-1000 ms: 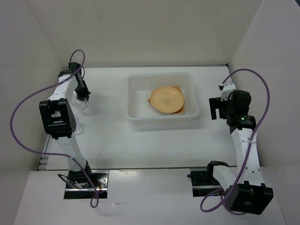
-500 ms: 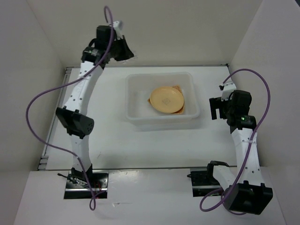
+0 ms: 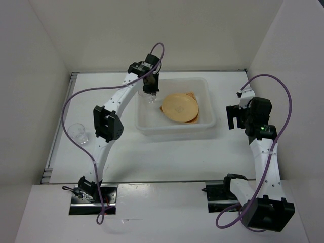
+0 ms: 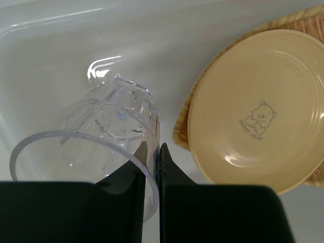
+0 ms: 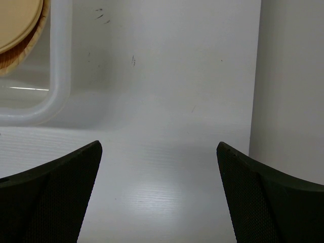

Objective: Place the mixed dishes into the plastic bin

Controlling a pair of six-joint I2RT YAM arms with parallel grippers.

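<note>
Big change on the left! A second ago the left arm was down at the far-left of the worktop (image 3: 152, 152) beside both glasses; half a second ago it was swinging high by the back wall. Now it reaches over the bin's far-left corner. One spare cup (image 3: 77, 132) is on the worktop at the left edge, upright and well apart from everything else.

The left pincer (image 3: 150, 89) hangs just inside the bin (image 3: 172, 132), closed on the held cup (image 3: 151, 99). The wrist view tells it best: the left pincer (image 4: 156, 154) has its two fingers almost together, nipping the glass wall at the rim, one finger inside and one outside. The held cup (image 4: 106, 129) sits to the left of the fingers. Its mouth faces back toward the camera and its base points away, toward the bin (image 4: 50, 30) floor, with the long axis tilted. Whether the base touches the floor, I cannot tell.

Just right of the cup lies the yellow plate (image 4: 258, 109), flat and face up, with a small bear printed on it. It is stacked on the tan plate (image 4: 181, 132), whose woven edge peeks out around it. From above, the yellow plate (image 3: 179, 106) sits right of centre in the bin, the tan plate (image 3: 192, 94) showing at its far-right edge.

Over on the right, nothing has moved. The right pincer (image 3: 234, 117) holds station beside the bin's right wall, fingers (image 5: 50, 197) spread wide with nothing between them, above bare worktop (image 5: 167, 152).
</note>
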